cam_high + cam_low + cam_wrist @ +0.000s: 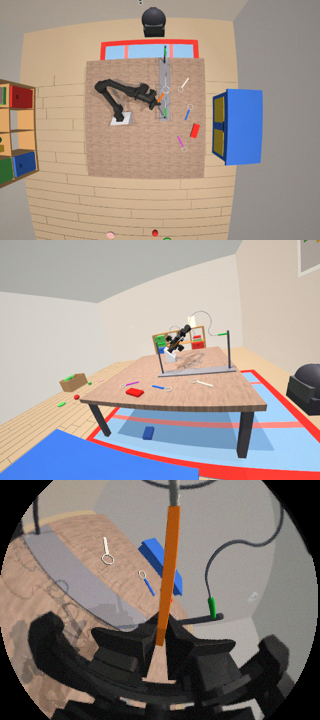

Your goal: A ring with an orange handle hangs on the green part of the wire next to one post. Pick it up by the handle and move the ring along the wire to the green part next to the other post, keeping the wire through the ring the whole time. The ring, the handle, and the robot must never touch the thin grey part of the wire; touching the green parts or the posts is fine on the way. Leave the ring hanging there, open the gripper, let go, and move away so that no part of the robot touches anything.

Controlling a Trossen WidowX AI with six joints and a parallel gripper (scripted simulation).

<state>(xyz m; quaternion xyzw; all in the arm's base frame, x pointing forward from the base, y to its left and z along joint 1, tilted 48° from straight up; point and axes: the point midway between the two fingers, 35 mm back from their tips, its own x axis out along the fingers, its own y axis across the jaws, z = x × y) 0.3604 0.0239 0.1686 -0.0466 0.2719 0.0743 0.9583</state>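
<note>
Orange and rod-straight, the handle [160,97] is sitting clamped in the black tool [156,102], its thin pale ring [165,89] hovering over the wood-grain counter [124,155].

The end effector [156,102], closed on the orange handle [160,97], sits just left of the grey base strip [161,77], with open surface [134,144] behind and below it. Ahead, the thin grey wire [204,317] loops high between the two posts (tightest near the ring [165,89]). Right of the strip lie three loose ring tools and a red block [195,130].
</note>
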